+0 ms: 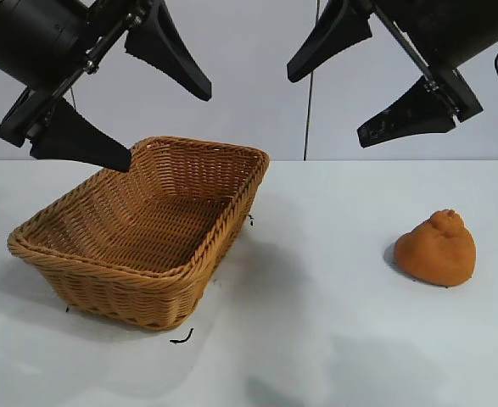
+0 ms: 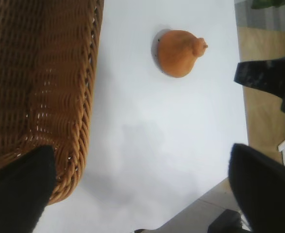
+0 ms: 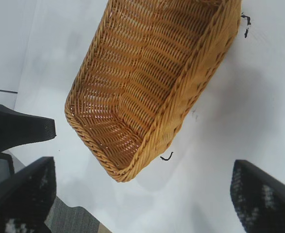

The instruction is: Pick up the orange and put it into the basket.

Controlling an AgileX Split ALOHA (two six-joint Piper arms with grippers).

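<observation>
Hovering with both my grippers spread wide and holding nothing.

My left gripper (image 1: 138,97) hangs over the empty basket (image 1: 193,284); my right gripper (image 1: 363,85) hangs above bare table (image 1: 316,339), while the orange (image 1: 435,248) sits on the table well apart from the basket, on my right arm's side. Its lumpy, knobby shape worries me: an off-centre pinch could roll it away or let it slip during the carry. I can read no brand, label or writing anywhere.

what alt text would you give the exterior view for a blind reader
A lumpy matte orange fruit sits on a white table, well apart from an empty golden-brown woven wicker basket at the left. Above hang the open black left gripper and right gripper, holding nothing.
</observation>
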